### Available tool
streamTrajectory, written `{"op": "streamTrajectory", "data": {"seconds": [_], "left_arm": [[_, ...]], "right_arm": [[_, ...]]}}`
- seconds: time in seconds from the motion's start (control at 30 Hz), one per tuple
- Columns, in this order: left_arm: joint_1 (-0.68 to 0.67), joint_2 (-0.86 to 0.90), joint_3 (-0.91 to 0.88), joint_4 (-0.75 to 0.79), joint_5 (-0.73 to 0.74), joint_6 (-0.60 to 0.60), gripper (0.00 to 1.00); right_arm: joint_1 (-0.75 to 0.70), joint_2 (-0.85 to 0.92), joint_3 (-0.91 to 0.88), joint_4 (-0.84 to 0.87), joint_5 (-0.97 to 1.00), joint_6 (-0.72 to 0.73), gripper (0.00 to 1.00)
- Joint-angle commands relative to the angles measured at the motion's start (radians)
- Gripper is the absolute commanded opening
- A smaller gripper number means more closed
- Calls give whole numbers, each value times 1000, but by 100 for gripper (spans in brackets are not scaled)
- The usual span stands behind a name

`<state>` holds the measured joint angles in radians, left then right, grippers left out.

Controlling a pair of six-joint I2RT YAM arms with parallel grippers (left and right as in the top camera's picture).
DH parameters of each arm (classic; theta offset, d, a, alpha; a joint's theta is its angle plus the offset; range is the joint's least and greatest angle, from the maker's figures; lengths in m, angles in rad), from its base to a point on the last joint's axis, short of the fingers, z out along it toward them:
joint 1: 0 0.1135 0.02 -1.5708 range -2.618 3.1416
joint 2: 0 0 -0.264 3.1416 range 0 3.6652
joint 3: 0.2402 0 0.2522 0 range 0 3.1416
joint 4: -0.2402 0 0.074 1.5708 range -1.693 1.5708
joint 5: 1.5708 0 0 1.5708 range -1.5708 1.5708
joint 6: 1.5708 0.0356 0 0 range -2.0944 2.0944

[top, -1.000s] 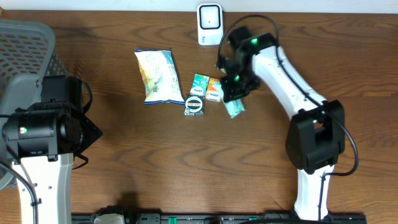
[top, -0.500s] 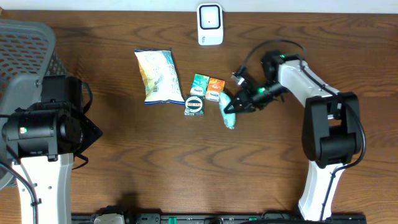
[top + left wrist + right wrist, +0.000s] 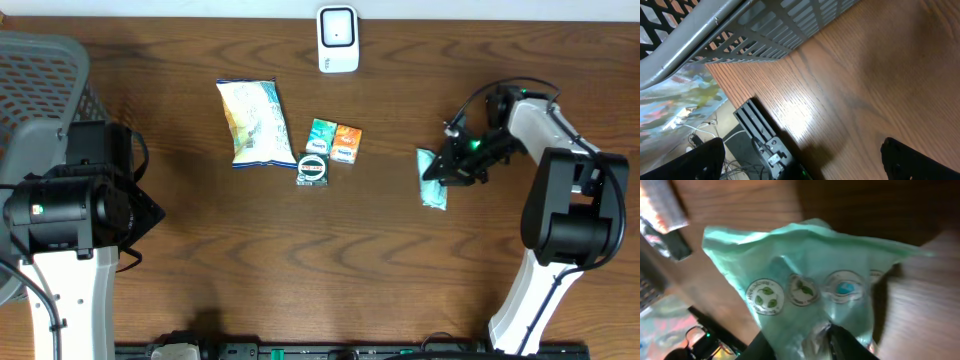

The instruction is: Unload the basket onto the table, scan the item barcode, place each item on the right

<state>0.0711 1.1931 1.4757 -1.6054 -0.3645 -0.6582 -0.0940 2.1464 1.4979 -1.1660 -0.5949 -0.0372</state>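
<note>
One green pouch point(image 3: 432, 185), seemingly soft and light, lay on the desk point(image 3: 300, 260) at the frame's right, its edge, probably the best hold, between the narrow right jaws, while the left jaws stood wide.

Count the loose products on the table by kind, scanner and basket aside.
Bags: 2, snack bag, green pouch
Small boxes: 2, green box, orange box
Dark round-labelled pack: 1
Total: 5
</note>
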Motion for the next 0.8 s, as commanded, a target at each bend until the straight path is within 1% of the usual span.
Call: {"op": "streamTrajectory", "data": {"seconds": [0.0, 0.03, 0.07, 0.1, 0.17, 0.23, 0.43, 0.5, 0.57, 0.63, 0.77], "left_arm": [[4, -4, 1, -6, -3, -13, 97], [4, -4, 1, -6, -3, -13, 98], [4, -4, 1, -6, -3, -13, 98], [4, -4, 1, -6, -3, -13, 97], [4, -4, 1, -6, -3, -13, 98], [4, -4, 1, -6, -3, -13, 98], [4, -4, 1, -6, -3, -13, 98], [4, -4, 1, -6, -3, -13, 97], [4, -4, 1, -6, -3, -13, 98], [4, -4, 1, -6, -3, -13, 98], [4, -4, 1, -6, -3, -13, 98]], "right_arm": [[-4, 0, 69, -33, 80, 25, 18], [0, 0, 80, -43, 80, 25, 14], [6, 0, 90, -52, 80, 23, 6], [14, 0, 97, -60, 80, 21, 1], [39, 0, 106, -74, 52, 14, 1], [64, 0, 106, -76, -50, -36, 1], [137, 1, 106, -77, -533, -206, 1], [159, 0, 106, -76, -667, -237, 1], [178, 1, 105, -74, -712, -241, 1], [201, 1, 95, -67, -714, -241, 1], [248, 1, 24, -1, -715, -240, 1]]}}
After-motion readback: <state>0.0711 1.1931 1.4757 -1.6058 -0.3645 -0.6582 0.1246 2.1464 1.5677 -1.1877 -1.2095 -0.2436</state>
